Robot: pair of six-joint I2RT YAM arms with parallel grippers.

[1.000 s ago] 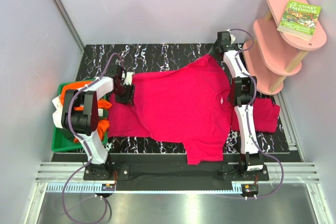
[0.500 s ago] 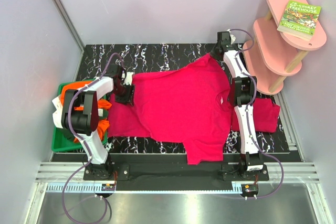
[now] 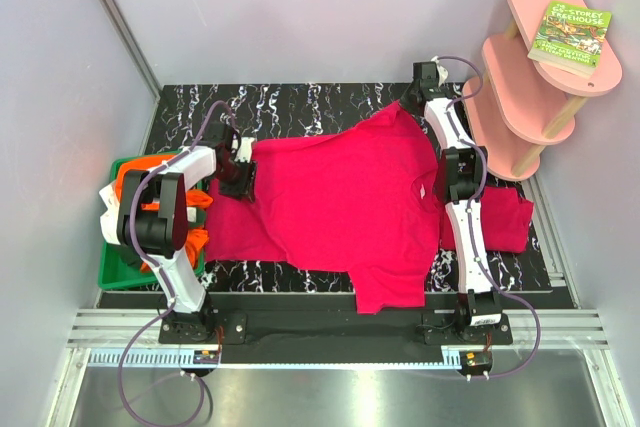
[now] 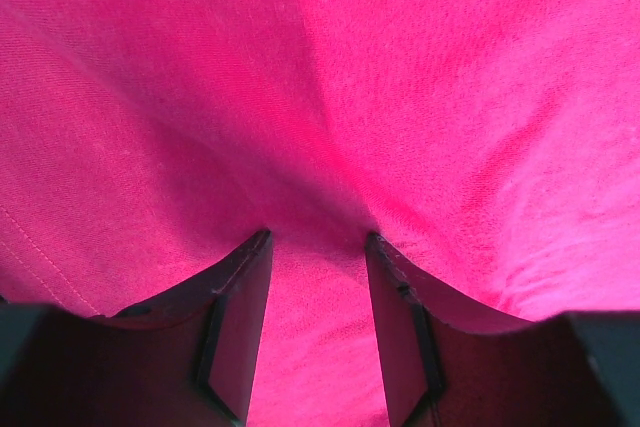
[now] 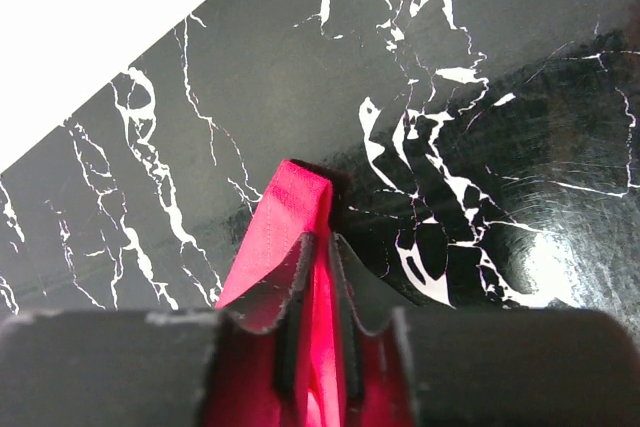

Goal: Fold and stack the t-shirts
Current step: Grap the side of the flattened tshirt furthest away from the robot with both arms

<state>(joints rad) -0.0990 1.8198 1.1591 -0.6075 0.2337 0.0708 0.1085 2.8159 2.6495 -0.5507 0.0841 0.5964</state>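
A crimson-pink t-shirt (image 3: 340, 202) lies spread on the black marble table (image 3: 300, 107). My left gripper (image 3: 243, 179) rests on its left edge. In the left wrist view the gripper (image 4: 316, 237) is open, with its tips pressed into the cloth (image 4: 400, 97), which fills that view. My right gripper (image 3: 408, 103) is at the shirt's far right corner. In the right wrist view it (image 5: 318, 242) is shut on a folded edge of the shirt (image 5: 290, 197), held just above the table. A second crimson shirt (image 3: 508, 219) lies folded under the right arm. Orange and white shirts (image 3: 135, 179) sit in the tray.
A green plastic tray (image 3: 115, 272) stands at the table's left edge. A pink tiered shelf (image 3: 520, 97) with a book (image 3: 570, 37) on top stands at the far right. White walls close in the table at the back and sides.
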